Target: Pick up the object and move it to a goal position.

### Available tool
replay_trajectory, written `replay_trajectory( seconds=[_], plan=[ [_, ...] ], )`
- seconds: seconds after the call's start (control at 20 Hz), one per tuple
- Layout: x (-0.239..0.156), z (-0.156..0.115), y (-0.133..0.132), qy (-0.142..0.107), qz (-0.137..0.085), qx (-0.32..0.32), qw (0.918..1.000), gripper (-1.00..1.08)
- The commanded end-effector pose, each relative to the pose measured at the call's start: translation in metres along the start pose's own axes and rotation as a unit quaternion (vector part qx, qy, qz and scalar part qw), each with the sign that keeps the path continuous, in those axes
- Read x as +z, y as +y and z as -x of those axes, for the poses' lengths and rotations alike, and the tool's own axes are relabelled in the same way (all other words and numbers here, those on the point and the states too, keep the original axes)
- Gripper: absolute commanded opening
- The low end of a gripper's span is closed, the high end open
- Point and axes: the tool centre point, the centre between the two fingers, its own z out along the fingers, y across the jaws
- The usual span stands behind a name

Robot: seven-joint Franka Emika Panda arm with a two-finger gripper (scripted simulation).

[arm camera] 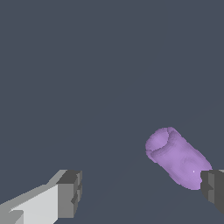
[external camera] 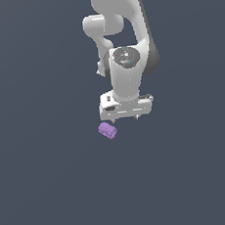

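Plainly, light-purple hollow lumpy object (arm camera: 177,158).

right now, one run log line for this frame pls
phase: approach | gripper: open, empty | purple cylinder: lying on its side, not grasped, near one fingertip | goal: not visible

Ext view: high up, looking steeply down on arm (external camera: 125,44) and flat grey floor (external camera: 44,190), set well back; whole wrist and gripper (external camera: 126,118) in frame. Wrist view: cam on wrist, looking down past fingertips (arm camera: 70,192), close to floor. Shared betw. both: purple object (external camera: 107,130) (arm camera: 177,157), fingertips, floor patch around them.
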Motion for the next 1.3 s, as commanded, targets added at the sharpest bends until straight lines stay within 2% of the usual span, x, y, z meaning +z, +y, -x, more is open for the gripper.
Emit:
replay_trajectory(
  seconds=[0.0, 0.45, 0.85, 1.25],
  plan=[
    [0.0, 0.0, 0.0, 0.0, 0.0, 0.0, 1.0, 1.0],
    [-0.011, -0.005, -0.015, 0.013, -0.016, -0.004, 0.9998, 1.0],
    [-0.01, -0.004, -0.013, 0.013, -0.016, -0.009, 0.9997, 1.0],
    [-0.004, -0.002, -0.003, 0.014, -0.013, -0.046, 0.9988, 1.0]
  ],
)
